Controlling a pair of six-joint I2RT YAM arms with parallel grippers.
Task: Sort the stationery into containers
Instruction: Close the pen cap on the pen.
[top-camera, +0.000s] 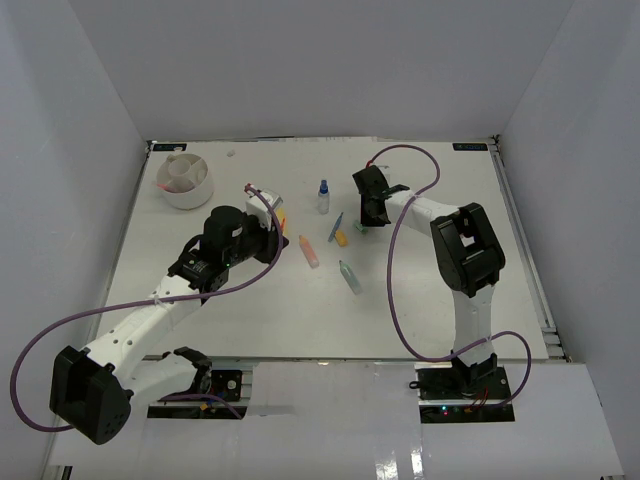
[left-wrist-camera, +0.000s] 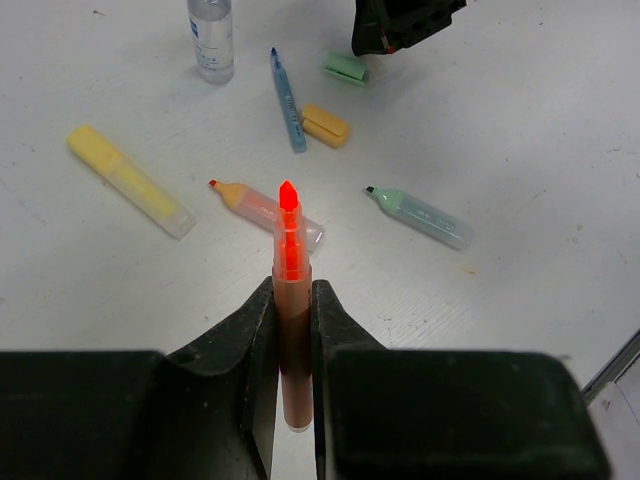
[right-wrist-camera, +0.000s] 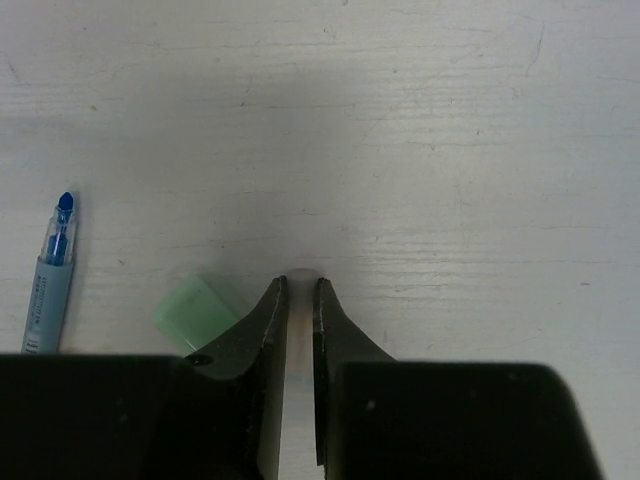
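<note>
Middle crowded: bottle (top-camera: 323, 197), blue pen (top-camera: 336, 226), orange marker cap, pink marker (top-camera: 309, 251) and teal marker (top-camera: 350, 277) lay close, narrow gaps only. Yellow marker (left-wrist-camera: 130, 182) lay apart, left of pink. Green marker cap sat just beside right gripper (right-wrist-camera: 300, 290); table ahead bare. Orange marker (left-wrist-camera: 289, 230) stuck out past left gripper (left-wrist-camera: 292, 290). Open table (top-camera: 200, 300) ran to tub (top-camera: 186, 178); right side open. Walls (top-camera: 60, 150) closed three sides.

My left arm (top-camera: 140, 330) and right arm (top-camera: 470, 315) are white tubes with black joints. A purple cable (top-camera: 391, 285) trails along each. The fingers (left-wrist-camera: 440, 420) look matte black, possibly rubber-padded.
</note>
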